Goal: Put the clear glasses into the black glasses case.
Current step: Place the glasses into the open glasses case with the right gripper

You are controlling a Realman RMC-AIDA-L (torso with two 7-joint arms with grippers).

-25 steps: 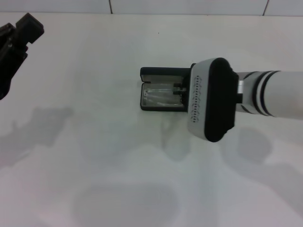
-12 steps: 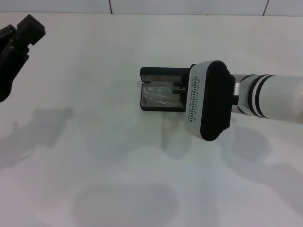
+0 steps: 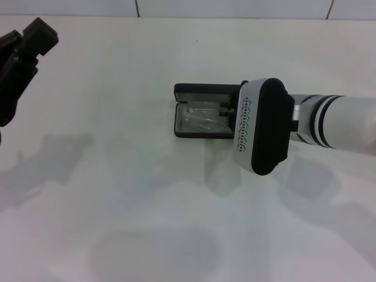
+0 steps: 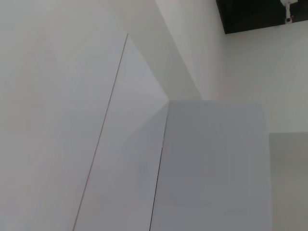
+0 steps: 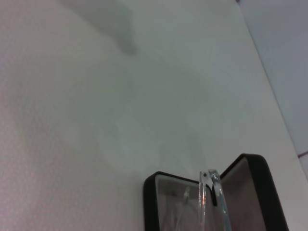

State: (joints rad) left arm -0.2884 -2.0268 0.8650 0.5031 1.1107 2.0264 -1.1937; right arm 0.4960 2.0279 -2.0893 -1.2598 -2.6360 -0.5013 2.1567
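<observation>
I'm holding the right gripper (image 3: 226, 114) over the open case (image 3: 202, 91), the glasses (image 3: 200, 116) lying inside; I can't tell its grip. I'm planning a straight lift, avoiding the lid. Left gripper (image 3: 20, 56) parked.

Black glasses case (image 5: 159, 192): lying open on the pale counter (image 5: 72, 120), grey lining showing. Clear glasses (image 5: 211, 197): folded arms standing over the case's open cavity, lens passing out of view.
</observation>
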